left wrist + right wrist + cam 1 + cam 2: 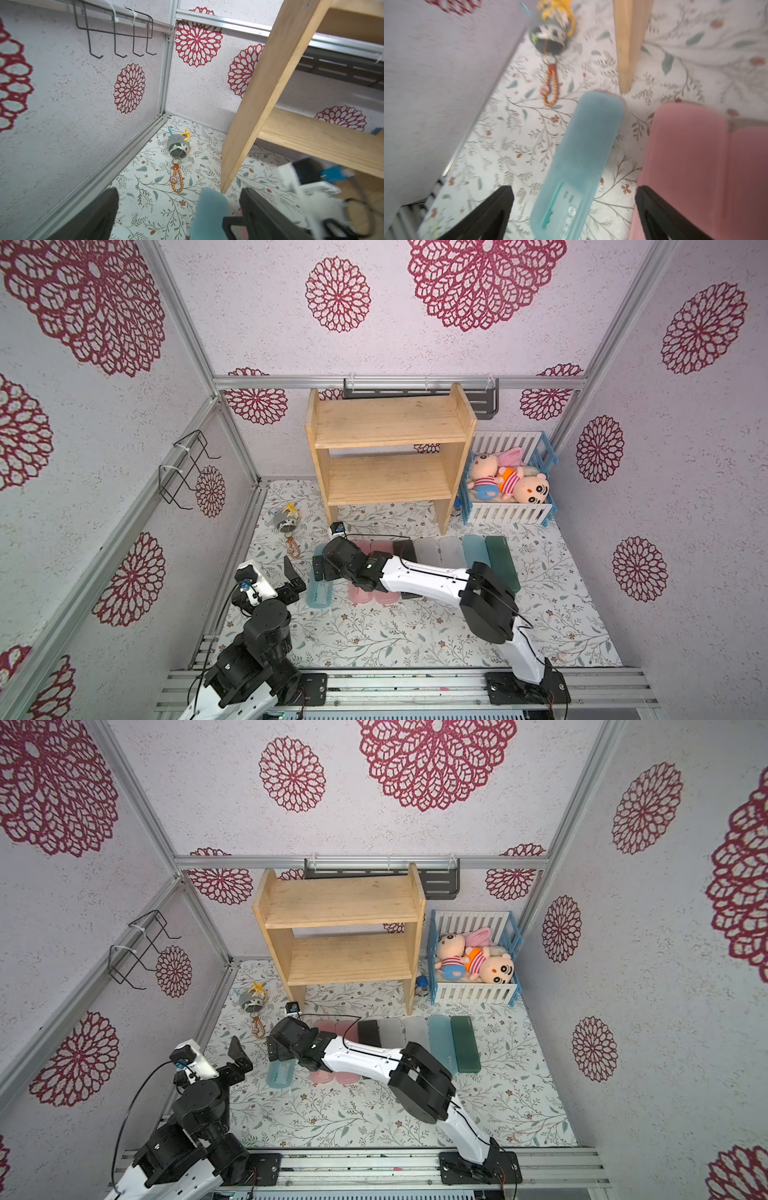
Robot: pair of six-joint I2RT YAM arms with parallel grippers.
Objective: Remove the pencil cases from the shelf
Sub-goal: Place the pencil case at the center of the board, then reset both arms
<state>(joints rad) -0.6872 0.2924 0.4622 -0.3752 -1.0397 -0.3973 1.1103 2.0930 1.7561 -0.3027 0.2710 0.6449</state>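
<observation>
The wooden shelf [390, 448] [340, 928] stands with both tiers bare. The pencil cases lie in a row on the mat before it: light blue [318, 595], pink [360, 592], black [405, 549], frosted clear [428, 549], another light blue [475, 549], dark green [503, 564]. My right gripper [323, 572] [574, 212] hovers open over the leftmost light-blue case [587, 145], its fingers well apart on either side, a pink case [685, 155] beside it. My left gripper [296, 577] [178, 216] is open and empty just left of that case [209, 214].
A keychain toy [286, 520] lies by the shelf's left leg [627, 52]. A blue-and-white crate [509, 510] with plush toys stands right of the shelf. A dark rack [482, 402] hangs on the back wall, a wire hook rack [183, 468] on the left wall.
</observation>
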